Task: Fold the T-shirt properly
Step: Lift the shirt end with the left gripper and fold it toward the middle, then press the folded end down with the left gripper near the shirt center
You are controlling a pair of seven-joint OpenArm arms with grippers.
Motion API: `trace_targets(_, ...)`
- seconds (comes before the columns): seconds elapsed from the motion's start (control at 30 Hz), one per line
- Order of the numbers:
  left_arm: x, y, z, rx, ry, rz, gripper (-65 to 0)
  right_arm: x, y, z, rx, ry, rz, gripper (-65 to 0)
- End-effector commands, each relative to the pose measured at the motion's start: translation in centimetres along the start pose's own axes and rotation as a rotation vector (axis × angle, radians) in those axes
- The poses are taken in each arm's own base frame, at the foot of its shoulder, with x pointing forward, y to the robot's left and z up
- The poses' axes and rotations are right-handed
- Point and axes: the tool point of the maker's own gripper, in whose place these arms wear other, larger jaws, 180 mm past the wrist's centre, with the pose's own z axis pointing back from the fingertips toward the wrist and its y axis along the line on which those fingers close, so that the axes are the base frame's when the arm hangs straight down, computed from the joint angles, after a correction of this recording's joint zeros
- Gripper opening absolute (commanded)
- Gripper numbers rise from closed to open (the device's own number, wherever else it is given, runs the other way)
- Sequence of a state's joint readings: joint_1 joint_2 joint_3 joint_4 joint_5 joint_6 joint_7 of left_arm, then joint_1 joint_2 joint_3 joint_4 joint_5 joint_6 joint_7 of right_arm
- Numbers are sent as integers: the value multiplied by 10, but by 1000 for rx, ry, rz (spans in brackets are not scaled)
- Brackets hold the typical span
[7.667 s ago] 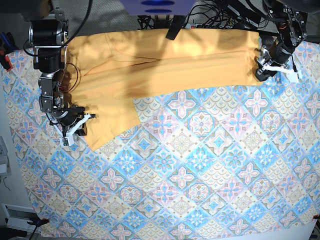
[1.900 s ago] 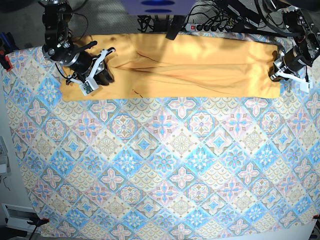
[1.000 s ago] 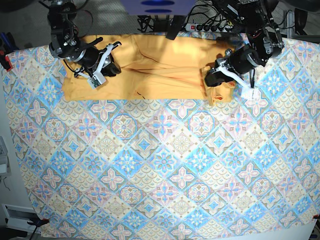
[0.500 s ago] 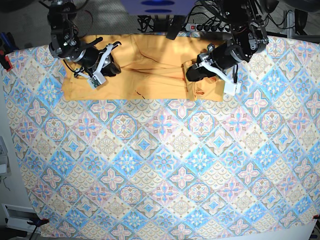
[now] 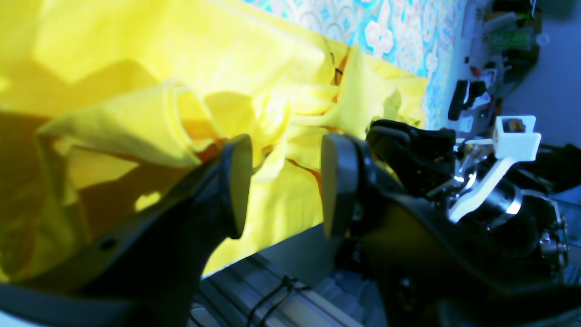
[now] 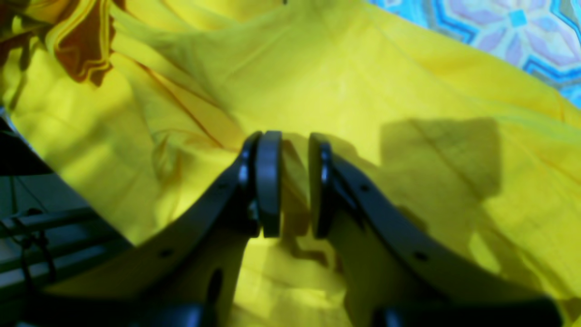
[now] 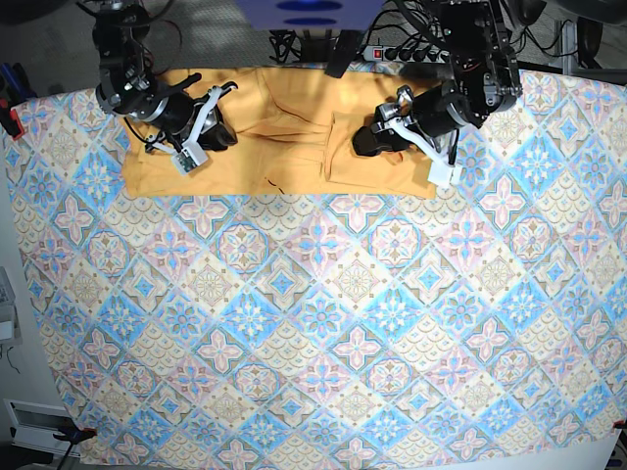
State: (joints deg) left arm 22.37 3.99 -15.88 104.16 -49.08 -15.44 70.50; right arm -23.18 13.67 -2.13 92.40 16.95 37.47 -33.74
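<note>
Under left gripper (image 7: 367,140): T-shirt (image 7: 284,137).

Evenly bright and sharp across the tablecloth (image 7: 323,323) in the base view, without glare; short, soft shadows thrown onto the T-shirt (image 7: 284,147) beside each arm. Heavily oversaturated in both wrist views, turning the T-shirt acid yellow. Soft and blurred around the left gripper (image 5: 281,181), washed out toward the upper left. Dark, hard-edged shadow right of the right gripper (image 6: 290,186); fingers out of focus.
</note>
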Motion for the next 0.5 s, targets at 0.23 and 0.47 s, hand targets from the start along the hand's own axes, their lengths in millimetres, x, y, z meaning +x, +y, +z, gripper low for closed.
trace_targets(0.23,40,-30,36,-142,-95,-89,-401,12,-2,4,2,-41,13,-553)
trace_targets(0.47,54,-3,76,-94,-145,-75,-401,12,-2,4,2,-42,14,-553)
